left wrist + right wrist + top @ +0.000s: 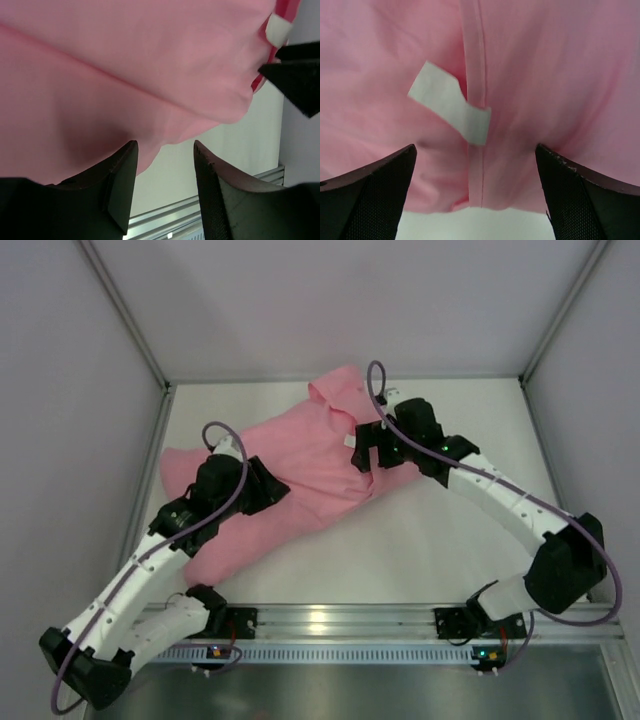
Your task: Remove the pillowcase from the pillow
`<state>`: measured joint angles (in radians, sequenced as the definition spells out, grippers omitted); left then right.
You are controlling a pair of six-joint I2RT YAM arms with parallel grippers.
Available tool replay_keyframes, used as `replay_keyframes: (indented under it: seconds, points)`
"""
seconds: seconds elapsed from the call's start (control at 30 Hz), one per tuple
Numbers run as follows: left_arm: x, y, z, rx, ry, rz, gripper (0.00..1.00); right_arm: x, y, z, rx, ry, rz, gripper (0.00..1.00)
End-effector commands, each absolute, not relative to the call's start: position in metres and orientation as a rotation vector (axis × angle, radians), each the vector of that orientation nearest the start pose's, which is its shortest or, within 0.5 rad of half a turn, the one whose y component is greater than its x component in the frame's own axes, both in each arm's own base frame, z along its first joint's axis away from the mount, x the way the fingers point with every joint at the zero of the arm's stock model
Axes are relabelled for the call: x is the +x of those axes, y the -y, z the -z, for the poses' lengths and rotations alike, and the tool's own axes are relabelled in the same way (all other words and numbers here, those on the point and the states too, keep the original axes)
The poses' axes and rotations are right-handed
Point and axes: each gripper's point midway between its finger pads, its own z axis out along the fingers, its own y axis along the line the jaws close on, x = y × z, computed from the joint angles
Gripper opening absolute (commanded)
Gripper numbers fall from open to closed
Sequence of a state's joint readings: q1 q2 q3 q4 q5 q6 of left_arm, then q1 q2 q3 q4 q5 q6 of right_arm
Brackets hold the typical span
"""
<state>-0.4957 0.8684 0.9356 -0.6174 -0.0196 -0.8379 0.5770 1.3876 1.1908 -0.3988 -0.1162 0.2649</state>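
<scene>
On the table (430,530) sprawls the pink pillowcase (310,455), tag (452,107) showing.

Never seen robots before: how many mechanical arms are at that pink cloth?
2. The white-and-black left arm is over the left half of the pink cloth cover; the right arm is over its right edge.

Pillowcase (310,465) lies diagonally across the tabletop (450,540), left end effector (272,487) over its near-left part, right end effector (368,452) over its right edge, above the tag (450,102).
</scene>
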Motion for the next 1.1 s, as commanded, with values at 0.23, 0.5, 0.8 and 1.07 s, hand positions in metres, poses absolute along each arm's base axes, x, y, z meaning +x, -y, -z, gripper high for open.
replay_keyframes:
  seconds: [0.23, 0.5, 0.8, 1.07]
  points:
    - [0.244, 0.173, -0.154, -0.486, -2.273, 0.613, 0.51, 0.422, -0.222, -0.227, -0.306, -2.143, 0.023, 0.92]
    - [0.245, 0.145, -0.136, -0.539, -2.257, 0.442, 0.52, 0.409, -0.126, -0.159, -0.041, -2.32, 0.231, 0.11]
    - [0.268, 0.111, -0.214, -0.453, -2.181, 0.194, 0.52, 0.303, -0.165, -0.125, -0.079, -2.378, -0.371, 0.0]
    - [0.242, 0.279, -0.272, 0.05, -2.167, 0.708, 0.53, 0.283, -0.184, -0.138, -0.093, -2.285, -0.589, 0.0]
